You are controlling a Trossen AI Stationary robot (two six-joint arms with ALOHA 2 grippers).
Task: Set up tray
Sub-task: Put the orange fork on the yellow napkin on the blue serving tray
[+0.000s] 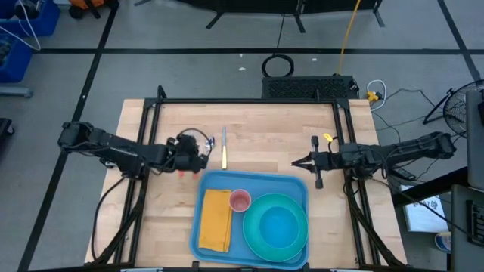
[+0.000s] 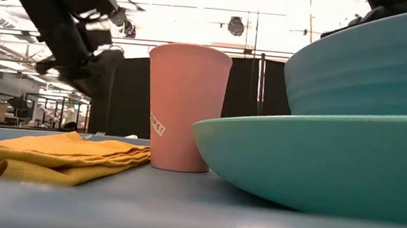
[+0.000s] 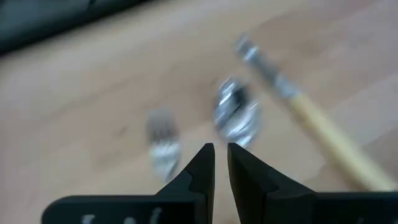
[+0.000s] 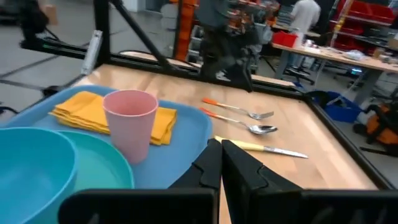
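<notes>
The blue tray (image 1: 253, 181) lies at the table's near middle. It carries a folded yellow napkin (image 1: 215, 219), an upright pink cup (image 1: 240, 200) and a teal bowl (image 1: 278, 227) sitting in a teal plate (image 1: 261, 243). Just beyond the tray's far left corner lie a fork (image 3: 163, 142), a spoon (image 3: 236, 115) and a yellow-handled knife (image 1: 224, 153). My left gripper (image 3: 221, 163) is slightly open and hovers over the fork and spoon, whose heads show past its fingertips. My right gripper (image 4: 220, 163) is shut and waits off the tray's far right corner (image 1: 301, 181).
A black frame runs along the table's left, far and right edges (image 1: 249, 100). Bare wood lies between the utensils and my right gripper (image 1: 299, 162). Beyond the table are cables, a black mat (image 1: 308, 87) and workshop benches with people (image 4: 305, 15).
</notes>
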